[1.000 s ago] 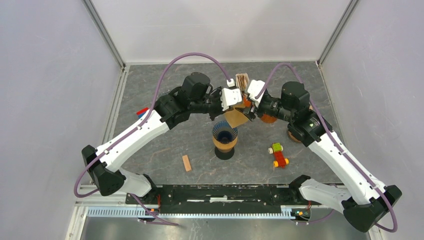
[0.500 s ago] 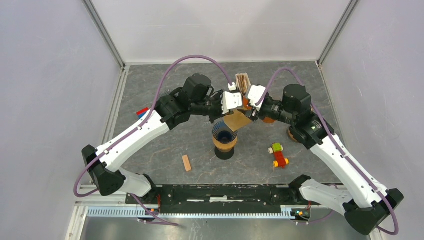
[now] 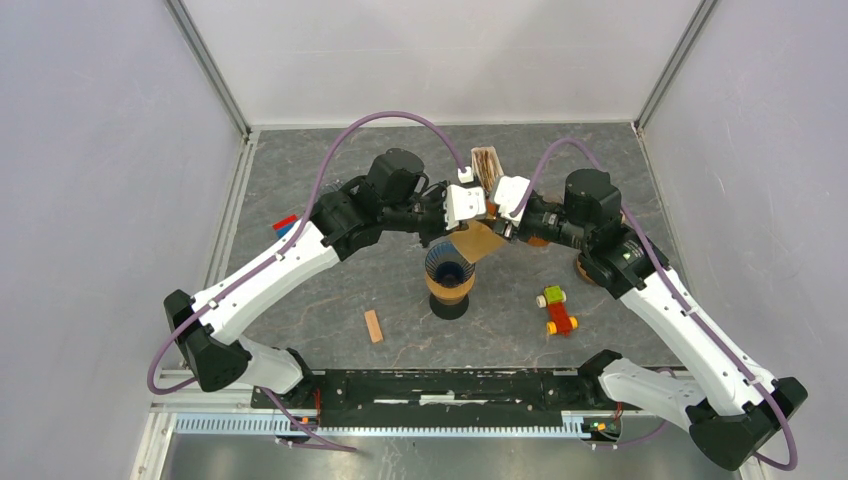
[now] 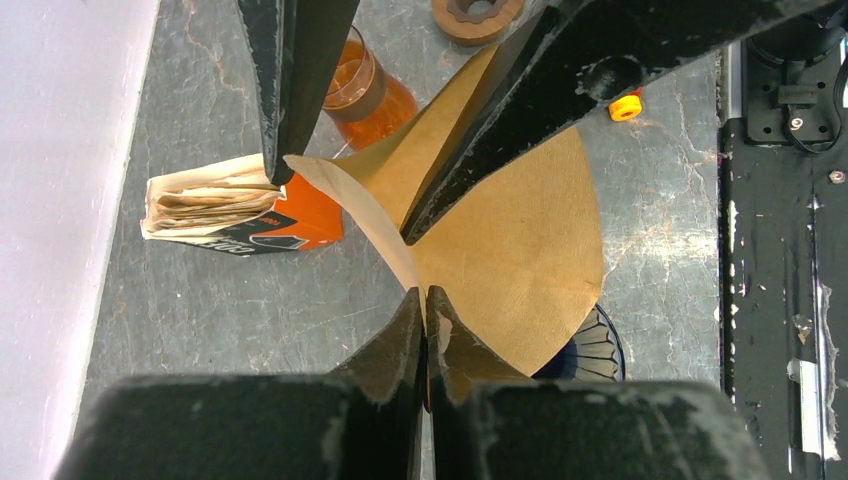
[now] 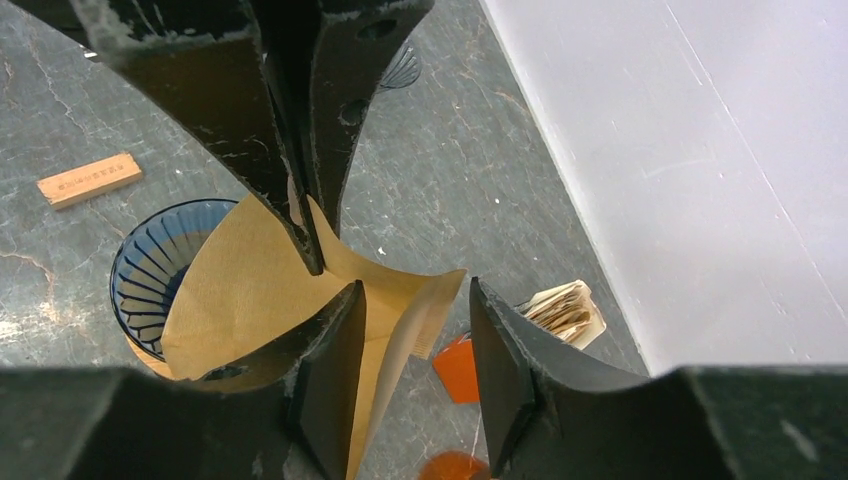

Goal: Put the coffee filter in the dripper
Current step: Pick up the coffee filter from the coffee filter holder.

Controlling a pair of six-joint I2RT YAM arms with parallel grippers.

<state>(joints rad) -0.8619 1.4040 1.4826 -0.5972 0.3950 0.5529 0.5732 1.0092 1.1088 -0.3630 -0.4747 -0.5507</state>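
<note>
Currently left jaws clenched on coffee filter (image 4: pixel 500 250) edge; right jaws half-open, straddling its flap.

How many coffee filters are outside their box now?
1: the coffee filter pinched by the left gripper, near the dripper. More sit stacked in the box, uncountable.

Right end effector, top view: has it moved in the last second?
Yes, slightly: the right end effector has drifted nearer, away from the filter box and toward the dripper.

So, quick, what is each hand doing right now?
Left hand: closed, pinching the coffee filter by its edge.
Right hand: open, straddling the filter's loose flap.
</note>
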